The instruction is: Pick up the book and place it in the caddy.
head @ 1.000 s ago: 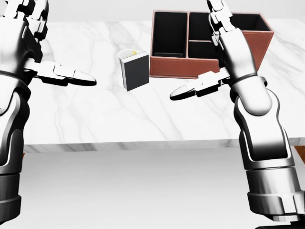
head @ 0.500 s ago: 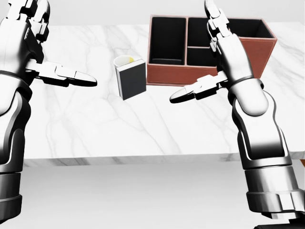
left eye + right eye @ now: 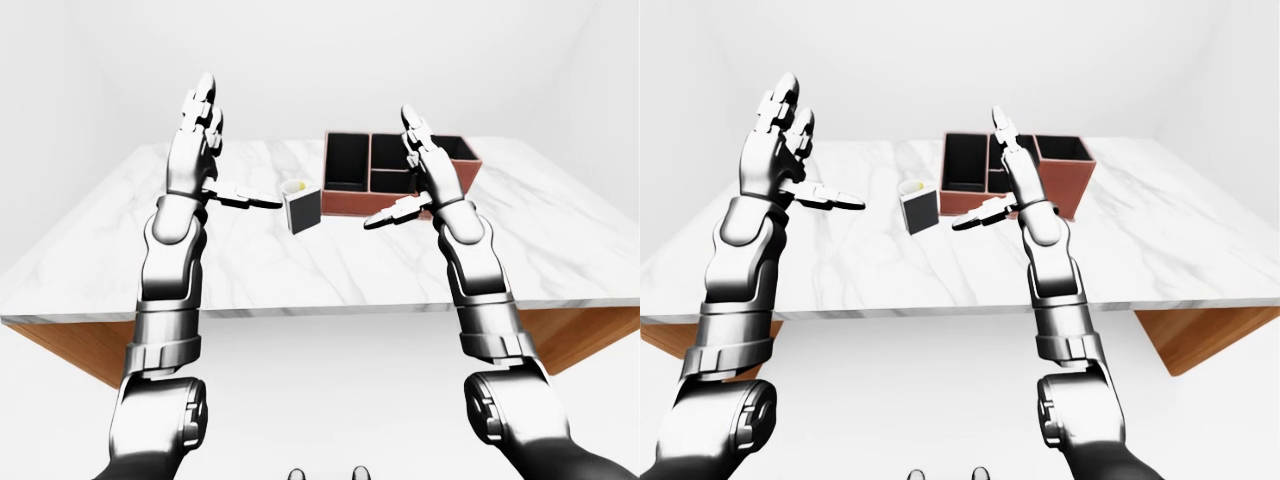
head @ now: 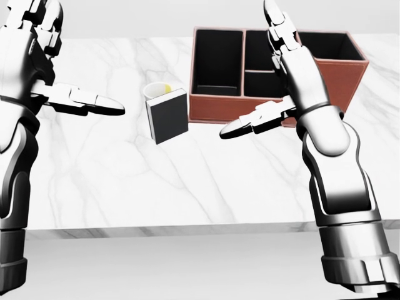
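On the marble table (image 4: pixel 125 181), book (image 4: pixel 169 116) and caddy (image 4: pixel 275 103) sit lower in view since the camera advanced; both hands' fingers (image 4: pixel 240 128) stay spread.

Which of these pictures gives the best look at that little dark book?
The head view: the book is largest there, standing upright before a white cup, left of the caddy. Both eye views show it small and distant between the raised hands.

Bright, even light everywhere, no lamp to be seen. The marble table (image 4: pixel 187 181) looks washed pale, with hardly any shadows on it. Everything is sharp, with no blur or edge distortion.
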